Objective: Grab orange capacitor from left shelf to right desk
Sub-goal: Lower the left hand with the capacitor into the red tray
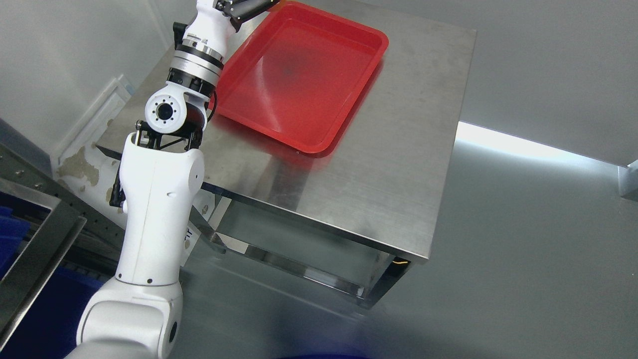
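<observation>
My left arm (154,199) rises from the lower left and reaches over the near-left corner of the steel desk (398,174). Its dark hand (244,7) sits at the top edge of the picture, above the far-left rim of the red tray (384,42), and is mostly cut off by that edge. What the hand holds is hidden. No orange capacitor shows clearly anywhere. The tray's floor is bare and shiny, with a dim shadow near its middle.
A metal shelf frame (35,249) with blue bins (10,234) stands at the lower left beside my arm. The desk's front edge and lower rails (309,271) lie ahead, with grey floor to the right. A white wall bracket (94,124) sits left of the desk.
</observation>
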